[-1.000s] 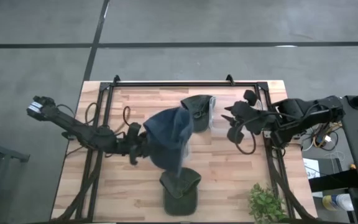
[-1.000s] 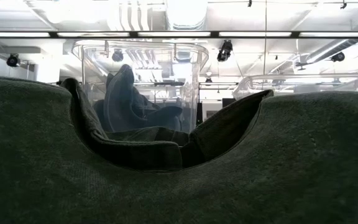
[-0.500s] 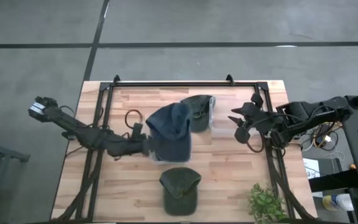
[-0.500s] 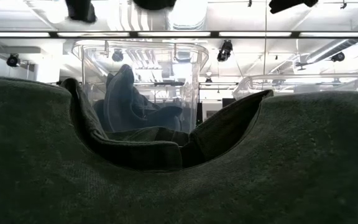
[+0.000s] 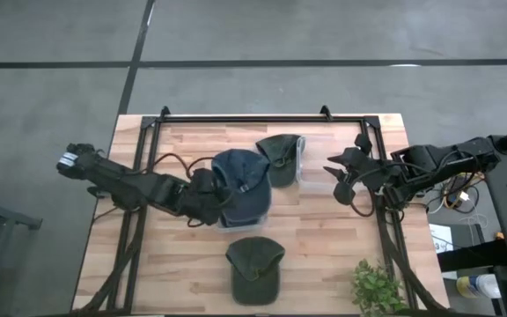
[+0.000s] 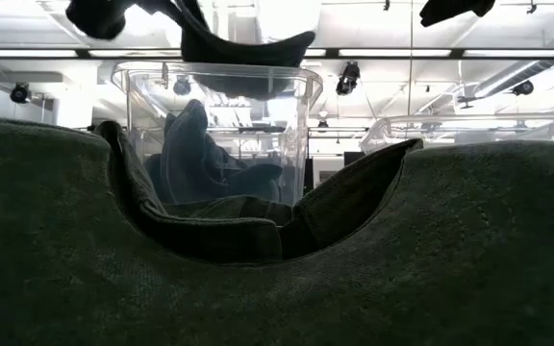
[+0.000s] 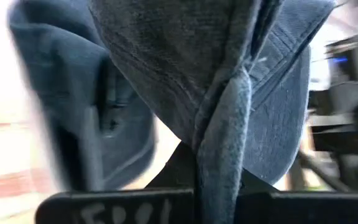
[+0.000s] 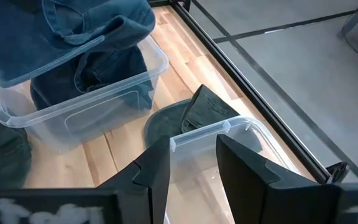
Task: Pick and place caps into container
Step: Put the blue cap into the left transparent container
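Blue cap: high view, carried inward over the clear container, left pincer pinching it. Low view: it now hangs above the bin's rim, ready for release. Right wrist view: right pincer spread, idle over a second tub.

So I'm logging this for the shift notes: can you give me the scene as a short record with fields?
left gripper: shut on slate-blue fabric cap, held above clear plastic container
right gripper: open, waiting at table's right side
in container: blue caps
on wooden table: two olive-green caps, one near front, one behind container
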Motion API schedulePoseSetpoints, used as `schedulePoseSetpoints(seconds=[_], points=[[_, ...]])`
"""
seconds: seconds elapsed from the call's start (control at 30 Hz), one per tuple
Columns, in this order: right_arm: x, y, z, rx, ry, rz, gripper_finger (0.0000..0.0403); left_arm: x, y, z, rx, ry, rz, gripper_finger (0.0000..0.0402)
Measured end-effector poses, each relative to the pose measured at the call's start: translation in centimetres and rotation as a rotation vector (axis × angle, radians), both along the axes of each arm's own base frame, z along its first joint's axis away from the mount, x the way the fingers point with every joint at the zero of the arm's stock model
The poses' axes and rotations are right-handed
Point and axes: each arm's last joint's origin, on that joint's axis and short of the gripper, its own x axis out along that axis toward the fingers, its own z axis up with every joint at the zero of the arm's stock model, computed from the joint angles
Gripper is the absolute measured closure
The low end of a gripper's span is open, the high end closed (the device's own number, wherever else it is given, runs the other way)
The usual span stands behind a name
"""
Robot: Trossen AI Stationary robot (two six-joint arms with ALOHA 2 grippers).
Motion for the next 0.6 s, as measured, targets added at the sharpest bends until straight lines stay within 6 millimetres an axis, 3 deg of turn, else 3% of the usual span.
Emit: schedulePoseSetpoints(seconds=[0.2, 0.6], points=[[0.0, 0.0, 0.0, -0.011, 0.006, 0.009, 0.0273, 1.0, -0.1, 1.1, -0.007, 0.059, -0.011, 0.0397], [0.0, 0.1, 0.0, 0.002, 0.014, 0.033, 0.0284, 0.8, 0.0, -1.3, -0.039, 0.101, 0.047, 0.0397]])
